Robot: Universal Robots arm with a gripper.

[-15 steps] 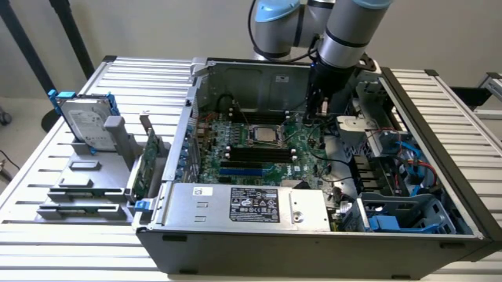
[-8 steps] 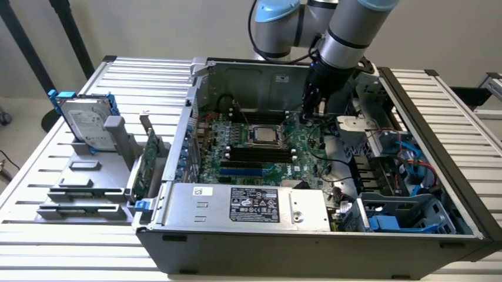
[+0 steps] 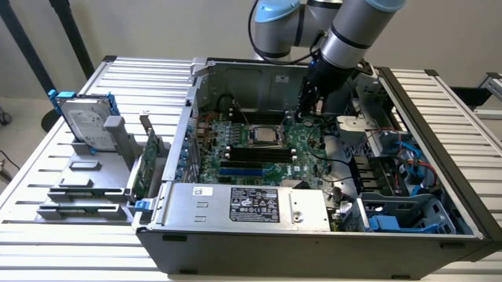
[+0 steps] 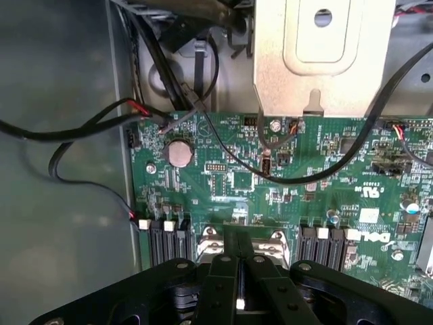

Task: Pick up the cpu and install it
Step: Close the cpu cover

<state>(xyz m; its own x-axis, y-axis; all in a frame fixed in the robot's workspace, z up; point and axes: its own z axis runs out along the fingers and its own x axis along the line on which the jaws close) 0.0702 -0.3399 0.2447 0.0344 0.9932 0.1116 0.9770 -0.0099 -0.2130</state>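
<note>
The cpu [image 3: 263, 136] is a small silver-grey square lying flat in the socket frame in the middle of the green motherboard [image 3: 294, 154] inside the open computer case. My gripper [image 3: 307, 114] hangs just above the board, behind the cpu and toward the exterior view's right, apart from it. In the wrist view the black fingers [image 4: 223, 284] stand pressed together, so the gripper [image 4: 240, 274] is shut with nothing visibly held. Just past the fingertips shows the shiny metal socket frame [image 4: 274, 245]; the fingers hide what lies under them.
The power supply [image 3: 243, 205] fills the case's near side. A hard drive in blue brackets [image 3: 84, 124] and a green expansion card [image 3: 145, 161] stand on grey holders outside the case. Loose black cables [image 4: 81, 128] and a metal bracket [image 4: 325, 54] crowd the board's edge.
</note>
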